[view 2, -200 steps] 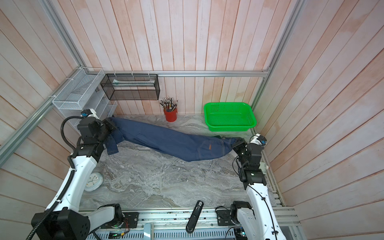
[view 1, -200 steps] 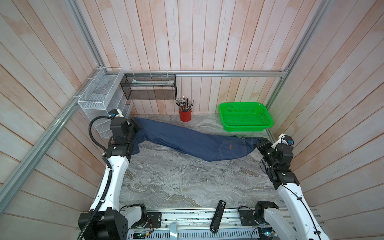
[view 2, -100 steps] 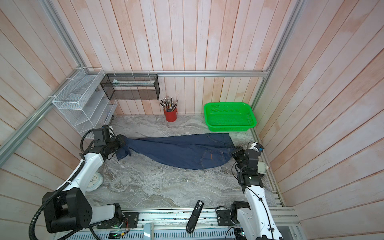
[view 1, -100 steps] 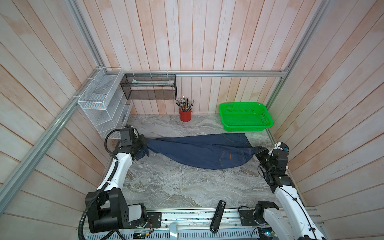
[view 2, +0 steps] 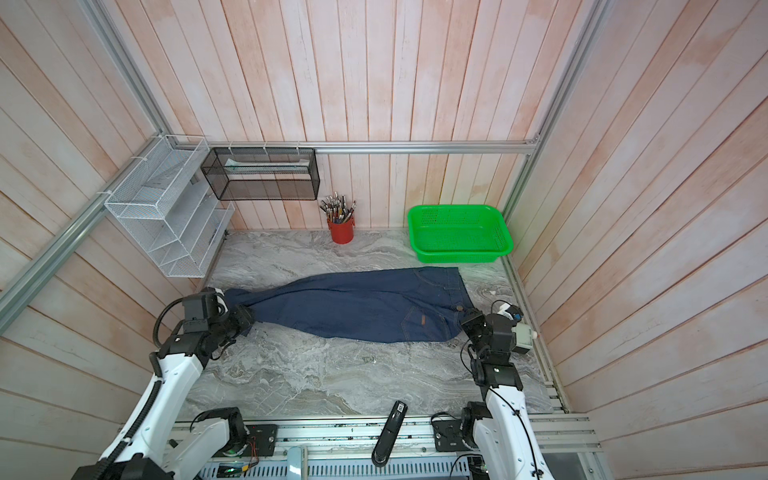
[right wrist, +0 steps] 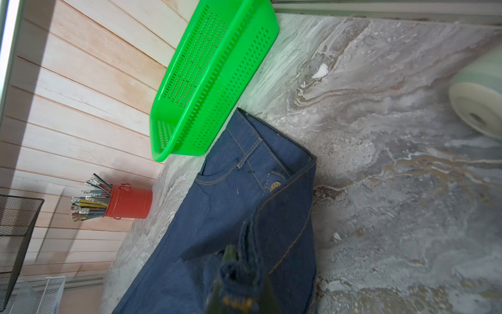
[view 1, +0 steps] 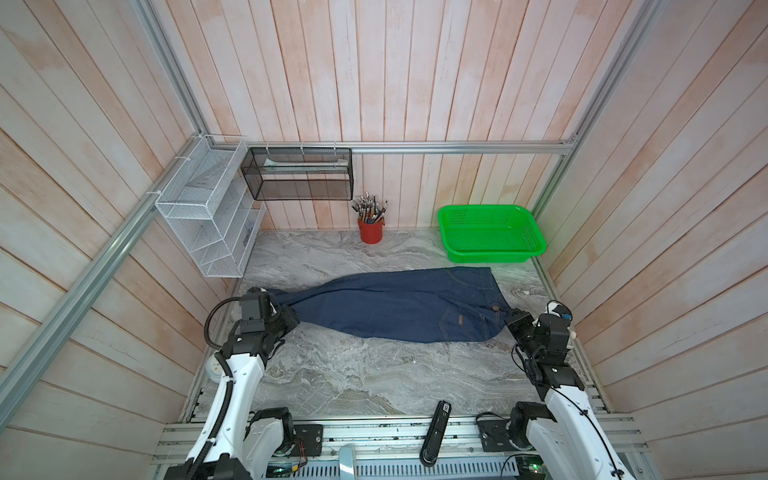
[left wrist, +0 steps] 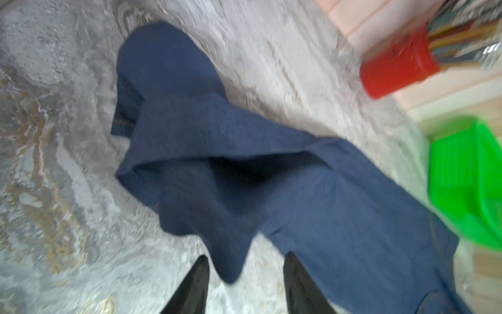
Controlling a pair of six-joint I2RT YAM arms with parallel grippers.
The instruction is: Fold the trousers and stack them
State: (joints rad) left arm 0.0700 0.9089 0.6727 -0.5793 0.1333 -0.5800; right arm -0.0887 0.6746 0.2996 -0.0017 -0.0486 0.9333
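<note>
Trousers [view 1: 399, 305] lie stretched across the marble table [view 1: 353, 374], the 2 legs together; I judge this the laying-out step. The left gripper [left wrist: 245, 255] has its jaws apart around the leg end, not pinching. The right gripper [view 1: 511, 320] is clenched on the waist. Next, probably, the hems must be taken and carried toward the waist. The green basket [view 1: 536, 245] stands just beside the waist corner, and the red pen cup [view 1: 370, 232] is well apart.

The trousers [view 1: 395, 309] lie across the worktop [view 1: 353, 374], legs left, waist right. The left gripper [view 1: 291, 320] is at the leg end and the right gripper [view 1: 511, 319] at the waist end. A basket [view 1: 494, 257] stands just behind the waist, with a cup [view 1: 370, 230] to its left by the back wall. A rack [view 1: 208, 224] hangs on the left wall.
</note>
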